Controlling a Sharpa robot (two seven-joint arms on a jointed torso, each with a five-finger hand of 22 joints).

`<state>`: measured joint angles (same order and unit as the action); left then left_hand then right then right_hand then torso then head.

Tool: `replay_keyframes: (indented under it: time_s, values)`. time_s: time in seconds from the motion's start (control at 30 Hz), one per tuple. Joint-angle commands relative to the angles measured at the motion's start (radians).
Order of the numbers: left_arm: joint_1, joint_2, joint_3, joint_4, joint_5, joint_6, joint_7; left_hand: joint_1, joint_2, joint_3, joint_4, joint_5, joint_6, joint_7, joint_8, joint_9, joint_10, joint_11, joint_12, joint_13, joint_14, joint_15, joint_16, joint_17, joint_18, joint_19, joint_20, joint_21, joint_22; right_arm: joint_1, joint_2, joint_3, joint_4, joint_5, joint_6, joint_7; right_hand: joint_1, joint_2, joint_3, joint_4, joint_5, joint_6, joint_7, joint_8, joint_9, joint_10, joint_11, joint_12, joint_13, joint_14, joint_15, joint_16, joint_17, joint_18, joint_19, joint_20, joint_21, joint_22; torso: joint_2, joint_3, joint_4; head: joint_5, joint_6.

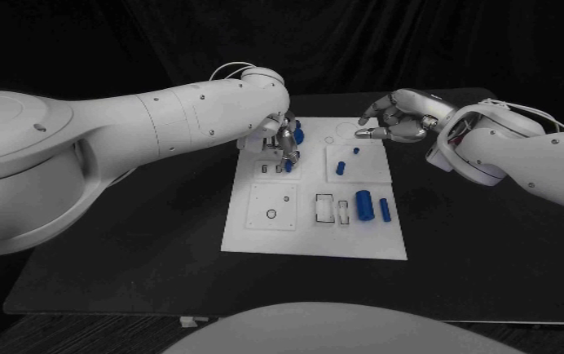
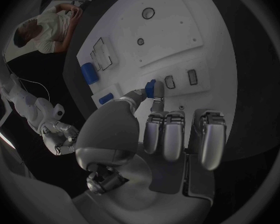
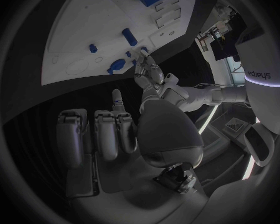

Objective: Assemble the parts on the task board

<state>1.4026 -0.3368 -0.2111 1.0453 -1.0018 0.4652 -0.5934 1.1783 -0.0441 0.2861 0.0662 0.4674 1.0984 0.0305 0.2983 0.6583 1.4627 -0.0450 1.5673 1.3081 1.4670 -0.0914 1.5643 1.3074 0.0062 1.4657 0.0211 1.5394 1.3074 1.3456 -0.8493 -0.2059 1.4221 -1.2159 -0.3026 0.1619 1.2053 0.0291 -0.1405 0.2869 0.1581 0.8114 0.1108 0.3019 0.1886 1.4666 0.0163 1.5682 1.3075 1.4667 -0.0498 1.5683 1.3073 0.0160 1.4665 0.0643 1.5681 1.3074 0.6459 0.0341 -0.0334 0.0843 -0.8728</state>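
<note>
White plastic is the main thing in the head view: the flat white rectangular task board (image 1: 315, 207) is laid square in the middle of the black table (image 1: 129, 232), presumably so both arms can get at it. The silver left hand (image 1: 279, 139) is lowered over the board's far left corner, and a small blue cylindrical part (image 1: 288, 164) is pinched at its fingertips right beside a pair of small slots, and picking it up looks to be the step in hand. Another blue piece (image 1: 298, 133) is seen just beside that hand. A large blue cylinder (image 1: 364, 205) and a slimmer blue peg (image 1: 385, 209) are left lying near the right edge, next to empty rectangular recesses, probably waiting their turn. The silver right hand (image 1: 398, 120) is held off the board's far right corner with fingers loosely curled and nothing in them, likely parked out of the way.

In the left wrist view, the blue part (image 2: 150, 89) is seen clamped between thumb and one finger, the rest folded down, just beside two slots (image 2: 180, 79).

In the right wrist view, the right hand's fingers (image 3: 96, 134) are seen tucked in together, with nothing gripped, well apart from the board (image 3: 84, 40).
</note>
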Motion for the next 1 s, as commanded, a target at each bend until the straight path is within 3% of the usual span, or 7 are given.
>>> replay_keyframes:
  time_s: [0.03,0.3,0.57,0.8,1.0]
  values:
    - [-0.002,-0.008,0.001,0.01,0.007,-0.04,-0.001,-0.007,0.0,0.164,-0.159,0.001,-0.009,0.0,0.005,0.003,0.108,-0.001,0.004,0.263,0.104,-0.005,0.007,0.263,0.007,0.075,-0.005,-0.004,0.216,-0.003,-0.002,0.001,0.0,-0.001,0.004,-0.016,0.004,0.008,-0.008,0.0,-0.003,0.008,0.001,0.003,0.001,0.104,0.005,0.003,0.263,0.104,0.008,0.003,0.263,-0.015,0.102,0.004,-0.002,0.262,-0.001,0.0001,-0.0009,0.002,0.0]
    - [-0.002,-0.048,0.001,0.052,0.007,-0.131,0.003,-0.014,0.003,0.179,-0.164,-0.016,-0.016,0.002,0.006,0.014,0.108,0.001,0.004,0.263,0.104,-0.004,0.007,0.263,0.008,0.074,-0.004,-0.006,0.215,-0.005,-0.005,0.001,-0.001,-0.001,0.001,-0.016,0.005,0.008,-0.008,0.0,-0.003,0.008,0.001,0.004,0.001,0.104,0.005,0.003,0.263,0.104,0.008,0.003,0.263,-0.014,0.101,0.004,-0.004,0.261,-0.003,0.0009,0.0004,0.004,0.0]
    - [-0.002,-0.106,0.001,0.114,0.007,-0.268,0.017,-0.014,0.006,0.186,-0.166,-0.033,-0.021,0.003,0.005,0.02,0.108,0.002,0.004,0.263,0.104,-0.002,0.007,0.263,0.009,0.071,-0.003,-0.009,0.211,-0.008,-0.01,0.001,-0.001,-0.001,-0.001,-0.018,0.005,0.008,-0.009,-0.001,-0.003,0.008,0.001,0.004,0.001,0.104,0.005,0.003,0.263,0.104,0.009,0.003,0.263,-0.014,0.1,0.004,-0.004,0.261,-0.004,-0.0002,0.0024,0.006,0.0]
    - [-0.002,-0.167,0.0,0.183,0.007,-0.381,0.023,-0.014,0.006,0.187,-0.167,-0.036,-0.022,0.004,0.005,0.021,0.108,0.002,0.004,0.263,0.104,-0.002,0.007,0.263,0.01,0.069,-0.003,-0.012,0.207,-0.01,-0.01,0.001,-0.002,-0.001,-0.001,-0.023,0.005,0.008,-0.009,-0.001,-0.003,0.008,0.001,0.004,0.001,0.104,0.005,0.003,0.263,0.104,0.009,0.003,0.263,-0.014,0.1,0.004,-0.004,0.261,-0.004,-0.0003,0.0021,0.02,0.0]
    - [-0.002,-0.207,0.0,0.235,0.007,-0.43,0.028,-0.015,0.009,0.189,-0.165,-0.037,-0.022,0.004,0.005,0.022,0.108,0.003,0.004,0.263,0.104,-0.002,0.007,0.263,0.01,0.068,-0.002,-0.013,0.206,-0.014,-0.009,0.001,-0.004,-0.001,0.001,-0.026,0.006,0.008,-0.009,-0.001,-0.003,0.008,0.001,0.003,0.001,0.104,0.005,0.003,0.263,0.104,0.009,0.003,0.263,-0.013,0.099,0.004,-0.006,0.26,-0.003,-0.0005,0.0027,0.033,0.0]
